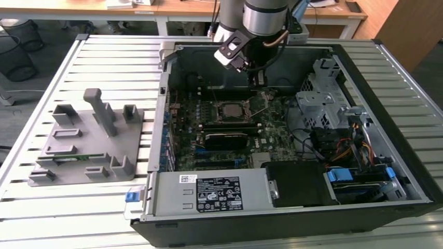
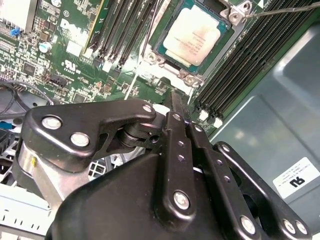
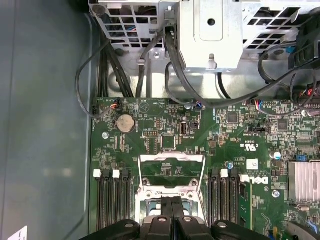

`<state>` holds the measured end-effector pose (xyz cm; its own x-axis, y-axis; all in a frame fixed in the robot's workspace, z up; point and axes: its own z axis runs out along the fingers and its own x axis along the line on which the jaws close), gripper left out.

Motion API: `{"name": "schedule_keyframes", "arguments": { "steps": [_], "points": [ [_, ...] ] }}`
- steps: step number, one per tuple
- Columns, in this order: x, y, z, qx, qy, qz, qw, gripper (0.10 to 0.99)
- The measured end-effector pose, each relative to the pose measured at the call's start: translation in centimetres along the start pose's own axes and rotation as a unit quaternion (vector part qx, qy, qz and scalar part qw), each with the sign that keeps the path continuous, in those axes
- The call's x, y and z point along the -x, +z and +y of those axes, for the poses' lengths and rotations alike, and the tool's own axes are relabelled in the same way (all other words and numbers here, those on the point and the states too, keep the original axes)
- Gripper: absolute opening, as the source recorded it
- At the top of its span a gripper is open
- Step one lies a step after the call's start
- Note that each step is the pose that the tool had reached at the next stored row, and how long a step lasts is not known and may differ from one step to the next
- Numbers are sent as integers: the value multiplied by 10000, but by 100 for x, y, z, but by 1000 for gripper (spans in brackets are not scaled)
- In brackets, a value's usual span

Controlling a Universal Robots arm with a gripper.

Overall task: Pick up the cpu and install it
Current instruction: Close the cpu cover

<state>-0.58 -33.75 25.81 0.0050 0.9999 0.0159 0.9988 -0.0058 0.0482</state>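
While cpu (image 2: 192, 36) sits socketed, slatted table (image 1: 111, 57) bears case (image 1: 277, 231).

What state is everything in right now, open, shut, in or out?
pincer: shut, holding nothing.
cpu: seated flat in place, top uncovered.
socket frame: swung open.
computer case: side open, insides showing.

Small print marks the power supply label (image 1: 220, 194) and motherboard (image 3: 200, 135).
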Motion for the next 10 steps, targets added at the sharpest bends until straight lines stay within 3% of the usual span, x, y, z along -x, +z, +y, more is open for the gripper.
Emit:
{"name": "schedule_keyframes", "arguments": {
  "steps": [10],
  "points": [
    [-1, 5, 82, 0, 0, 0, 10000, 106]
  ]
}}
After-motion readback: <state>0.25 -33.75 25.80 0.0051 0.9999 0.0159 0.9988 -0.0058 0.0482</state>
